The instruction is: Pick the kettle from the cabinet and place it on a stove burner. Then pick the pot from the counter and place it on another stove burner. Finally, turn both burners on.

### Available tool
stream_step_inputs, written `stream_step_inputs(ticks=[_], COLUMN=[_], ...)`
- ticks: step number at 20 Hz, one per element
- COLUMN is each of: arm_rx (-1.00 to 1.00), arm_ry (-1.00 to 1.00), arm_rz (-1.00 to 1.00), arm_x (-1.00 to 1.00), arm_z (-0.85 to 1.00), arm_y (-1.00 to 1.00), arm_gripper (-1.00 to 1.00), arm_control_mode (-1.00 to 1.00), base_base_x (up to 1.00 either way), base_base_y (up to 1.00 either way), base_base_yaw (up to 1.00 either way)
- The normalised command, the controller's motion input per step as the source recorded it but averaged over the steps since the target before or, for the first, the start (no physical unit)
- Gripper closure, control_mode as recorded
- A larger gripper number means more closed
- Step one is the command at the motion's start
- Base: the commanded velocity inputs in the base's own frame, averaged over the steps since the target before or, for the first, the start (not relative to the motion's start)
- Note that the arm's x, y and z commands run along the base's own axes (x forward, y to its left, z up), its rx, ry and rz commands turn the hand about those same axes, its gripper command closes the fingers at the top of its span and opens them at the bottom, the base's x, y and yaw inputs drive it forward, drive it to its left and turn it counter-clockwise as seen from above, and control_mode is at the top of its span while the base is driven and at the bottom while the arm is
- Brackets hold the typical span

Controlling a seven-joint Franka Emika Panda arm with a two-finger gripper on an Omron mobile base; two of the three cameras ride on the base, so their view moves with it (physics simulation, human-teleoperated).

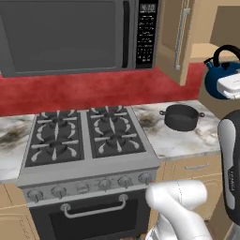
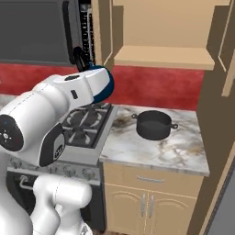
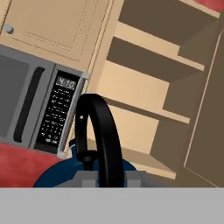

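at the left base view's right edge, the fingers (image 3: 103, 177) grasp the kettle (image 1: 218, 75), its body partly hidden.

Four stove burners (image 1: 84, 133) bare, open from above. Microwave (image 1: 77, 35) overhangs rear of range, limits headroom. Pot (image 1: 181, 117) on worktop (image 1: 187, 138) right of range, just beside right burners. Open cabinet door (image 1: 176, 37) juts out right of microwave.
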Motion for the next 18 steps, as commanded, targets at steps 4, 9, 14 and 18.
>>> stream_step_inputs(ticks=[4,9,14,18], arm_rx=[0.00,0.00,0.00,0.00], arm_ry=[0.00,0.00,0.00,0.00], arm_rz=[0.00,0.00,0.00,0.00], arm_x=[0.00,0.00,0.00,0.00], arm_z=[0.00,0.00,0.00,0.00], arm_y=[0.00,0.00,0.00,0.00], arm_gripper=[1.00,1.00,1.00,1.00], arm_control_mode=[1.00,1.00,1.00,1.00], base_base_x=[-0.51,-0.49,-0.20,0.06], base_base_y=[0.56,0.55,0.60,0.65], base_base_yaw=[0.00,0.00,0.00,0.00])
